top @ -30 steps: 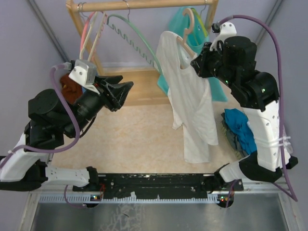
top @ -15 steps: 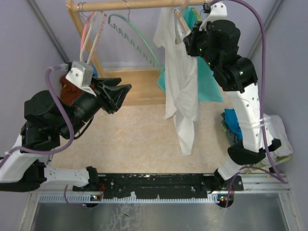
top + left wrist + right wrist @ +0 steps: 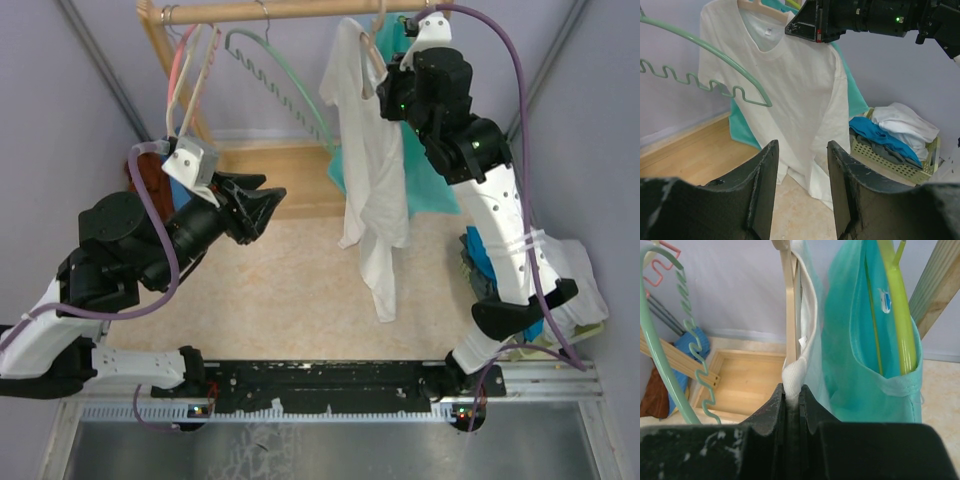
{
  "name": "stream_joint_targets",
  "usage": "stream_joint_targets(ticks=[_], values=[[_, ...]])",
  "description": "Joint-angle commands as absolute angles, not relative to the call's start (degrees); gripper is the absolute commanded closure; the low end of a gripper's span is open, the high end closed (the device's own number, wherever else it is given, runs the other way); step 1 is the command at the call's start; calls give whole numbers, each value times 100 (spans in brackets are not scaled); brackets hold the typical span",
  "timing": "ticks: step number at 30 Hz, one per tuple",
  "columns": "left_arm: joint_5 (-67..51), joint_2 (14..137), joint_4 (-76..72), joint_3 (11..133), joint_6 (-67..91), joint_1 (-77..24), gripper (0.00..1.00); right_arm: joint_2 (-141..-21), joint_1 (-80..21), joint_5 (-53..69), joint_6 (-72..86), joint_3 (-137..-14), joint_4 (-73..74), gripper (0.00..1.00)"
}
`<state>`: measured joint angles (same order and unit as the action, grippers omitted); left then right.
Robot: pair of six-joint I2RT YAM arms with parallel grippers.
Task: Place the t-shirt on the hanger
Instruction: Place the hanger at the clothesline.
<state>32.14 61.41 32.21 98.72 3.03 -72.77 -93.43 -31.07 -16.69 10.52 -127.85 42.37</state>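
The right tool (image 3: 792, 392) has gone up to the rail (image 3: 300, 11), pinching the t-shirt (image 3: 375, 190) on its hanger (image 3: 788, 315). The left tool (image 3: 800, 150) gapes empty. If the hook misses the rail, the t-shirt could fall.

Green hanger (image 3: 705, 48) (thin) crosses before t-shirt (image 3: 800, 90).

The wrinkled white t-shirt (image 3: 375, 180) hangs full length, its collar over the upright beige hanger (image 3: 789, 305).

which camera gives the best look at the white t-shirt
Left wrist: the t-shirt hangs face-on, collar to hem nearly whole. Top external shows it from above, draped narrow below the rail. Right wrist shows only a fold of collar pinched between the right fingers.
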Motion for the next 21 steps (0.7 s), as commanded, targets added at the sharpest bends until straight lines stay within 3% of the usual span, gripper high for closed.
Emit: stream_joint_targets(ticks=[1, 19, 20, 21], values=[[3139, 6098, 3172, 9818, 410, -7269, 51, -9327, -2886, -1645, 1035, -12838, 3602, 100], [3088, 6210, 3222, 9857, 435, -7270, 51, -9660, -2487, -1064, 1062, -12765, 3808, 100], [3091, 6206, 3232, 9861, 438, -7273, 51, -9645, -2487, -1059, 1068, -12777, 3840, 96], [3101, 6207, 3244, 9868, 447, -7269, 51, -9635, -2487, -1034, 1076, -12802, 3898, 85]])
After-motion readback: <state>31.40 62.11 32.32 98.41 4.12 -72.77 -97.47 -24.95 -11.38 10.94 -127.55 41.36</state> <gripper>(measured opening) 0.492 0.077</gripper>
